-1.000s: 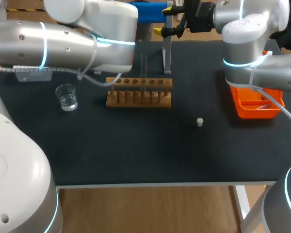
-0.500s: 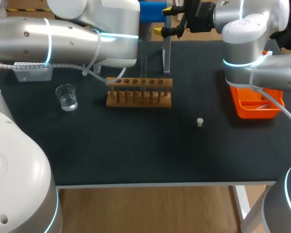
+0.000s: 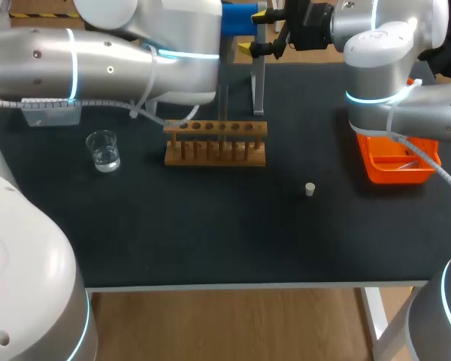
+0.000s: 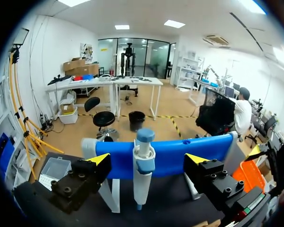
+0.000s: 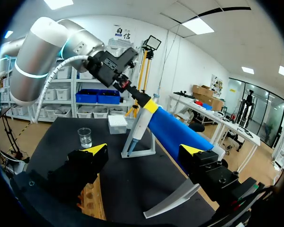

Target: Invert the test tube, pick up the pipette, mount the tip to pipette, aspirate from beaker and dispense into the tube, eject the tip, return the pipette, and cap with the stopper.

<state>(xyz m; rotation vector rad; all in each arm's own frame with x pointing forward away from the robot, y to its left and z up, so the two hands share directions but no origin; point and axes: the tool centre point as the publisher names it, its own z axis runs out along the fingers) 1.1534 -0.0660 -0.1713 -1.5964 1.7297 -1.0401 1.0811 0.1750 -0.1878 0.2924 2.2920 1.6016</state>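
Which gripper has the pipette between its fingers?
The left gripper: the pipette stands between its open fingers. The right gripper, also open, is farther off.

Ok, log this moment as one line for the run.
step: return pipette | left gripper: open, fingers either side of pipette on stand | right gripper: open, empty | stopper: on table

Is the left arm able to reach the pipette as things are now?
Probably yes. The pipette hangs on the blue stand straight ahead of the left arm, between its open jaws, and nothing I can see blocks the way.
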